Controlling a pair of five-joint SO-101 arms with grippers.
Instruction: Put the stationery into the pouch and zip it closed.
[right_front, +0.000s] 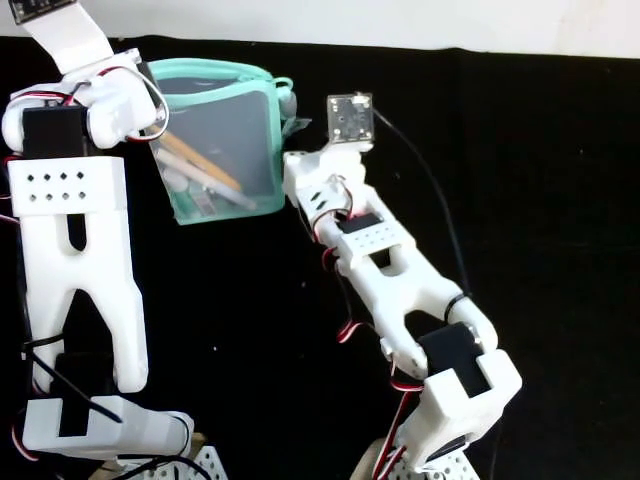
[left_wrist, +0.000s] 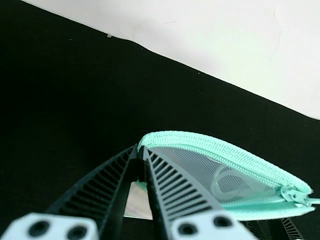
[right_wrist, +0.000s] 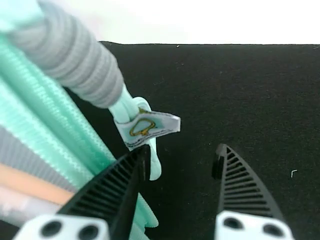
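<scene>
The left claw (left_wrist: 140, 155) is pinched tight on one end of the mint mesh pouch (right_front: 220, 140), at the far side of the black table (right_front: 520, 200). The right claw (right_wrist: 182, 150) stands open at the other end. Pencils (right_front: 200, 160) already lie inside, so zipping looks to be the step in hand. One right finger touches the pull tab (right_wrist: 156, 165). Next, that claw should close on the tab and draw it along the teeth while the left anchors the pouch.
</scene>
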